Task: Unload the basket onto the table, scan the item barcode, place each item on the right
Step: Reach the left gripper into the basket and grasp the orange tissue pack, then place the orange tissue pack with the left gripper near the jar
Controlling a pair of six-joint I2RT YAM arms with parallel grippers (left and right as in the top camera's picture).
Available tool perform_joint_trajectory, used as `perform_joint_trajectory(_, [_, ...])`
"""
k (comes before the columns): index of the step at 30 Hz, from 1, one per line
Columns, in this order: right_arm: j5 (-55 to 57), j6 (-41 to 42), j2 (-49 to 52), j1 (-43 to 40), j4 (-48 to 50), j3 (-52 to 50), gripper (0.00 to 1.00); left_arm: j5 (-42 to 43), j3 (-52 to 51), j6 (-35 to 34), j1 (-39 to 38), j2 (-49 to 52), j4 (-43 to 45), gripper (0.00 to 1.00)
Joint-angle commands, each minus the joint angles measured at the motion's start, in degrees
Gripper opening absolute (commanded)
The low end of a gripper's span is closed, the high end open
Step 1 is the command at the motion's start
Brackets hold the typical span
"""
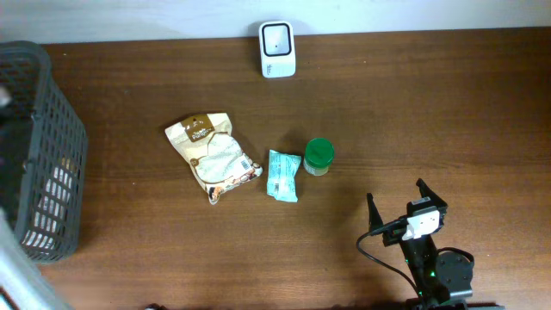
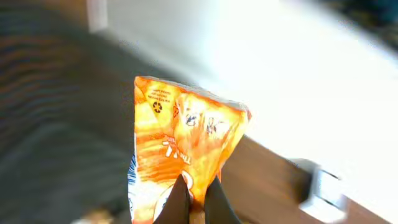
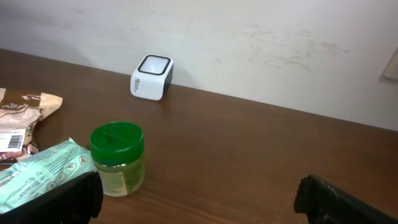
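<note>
**Item held:** crinkled orange foil snack bag with white lettering (image 2: 186, 140). It is raised in the air and upright, and seen only in the left wrist view. The background there is blurred.

**Left claw** (image 2: 198, 186): dark fingers drawn together, clamped on the lower edge of the orange bag.

**Right claw** (image 1: 398, 200): jaws spread wide with nothing between them, low over the near right part of the dark brown wooden tabletop (image 1: 430, 103).

**Scanner:** small white box-shaped barcode reader with a black-framed window (image 1: 277, 49), standing at the far edge of the tabletop against the pale wall.

**Other stock on the tabletop, mid-area, left to right:**
- beige-and-brown crumpled pouch (image 1: 209, 155), barcode visible at its near end
- teal soft packet (image 1: 283, 175), just beside the pouch
- small clear jar with a green screw lid (image 1: 318, 157), upright, close to the teal packet

**Container:** dark grey plastic mesh basket (image 1: 43, 155), at the left edge.
</note>
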Motion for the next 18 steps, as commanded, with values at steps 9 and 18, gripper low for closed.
perform_joint_trajectory(9, [0.3, 0.2, -0.4, 0.5, 0.0, -0.5, 0.98, -7.3, -6.2, 3.5, -43.6, 7.3, -13.0, 0.00])
perform_joint_trajectory(18, [0.3, 0.2, -0.4, 0.5, 0.0, -0.5, 0.98, -13.7, -8.5, 2.6, -57.3, 28.9, -6.3, 0.00])
